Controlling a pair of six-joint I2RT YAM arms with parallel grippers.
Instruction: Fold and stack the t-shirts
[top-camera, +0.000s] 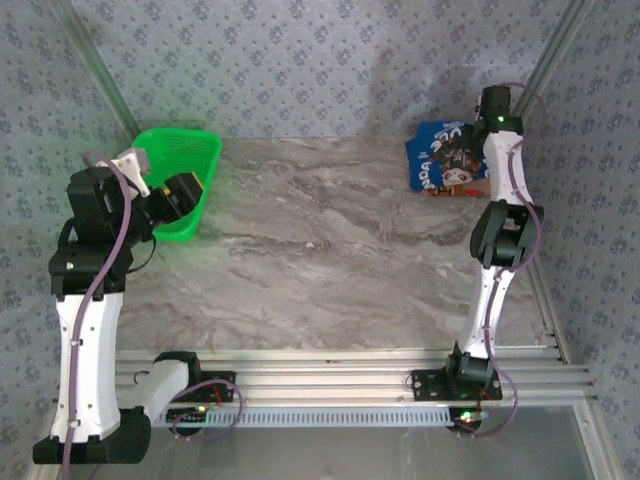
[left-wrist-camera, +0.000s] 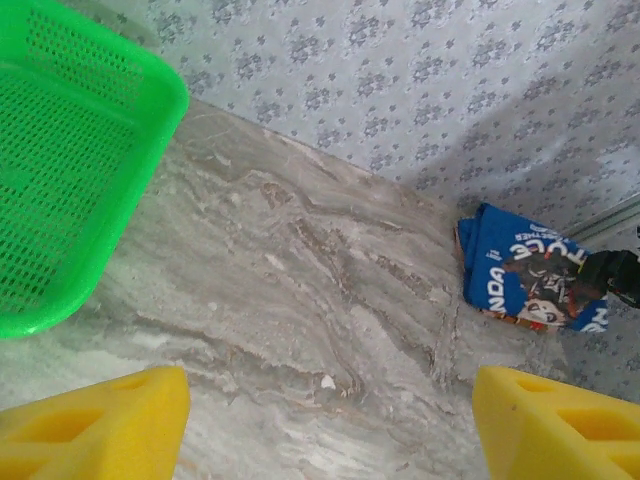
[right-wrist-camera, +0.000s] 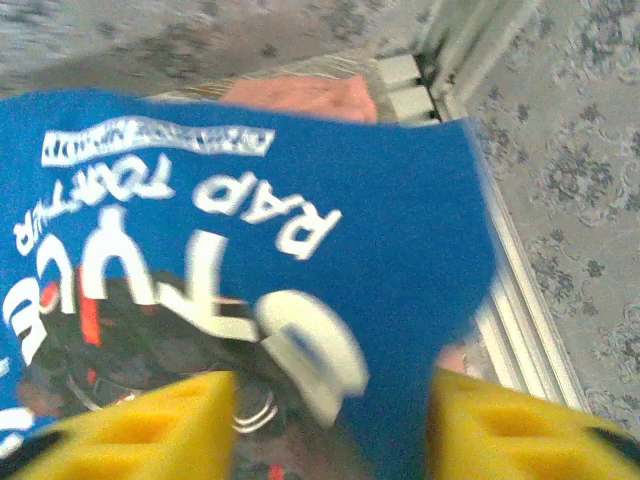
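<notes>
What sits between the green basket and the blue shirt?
Nothing; the table between basket and blue shirt is bare, as the top camera shows.

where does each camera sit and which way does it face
top external: above and behind, looking down on the table; left arm and right arm show.
left wrist: facing across it to the blue t-shirt; left gripper shows.
right wrist: close over that shirt; right gripper shows.
shared: the blue t-shirt, all three.
</notes>
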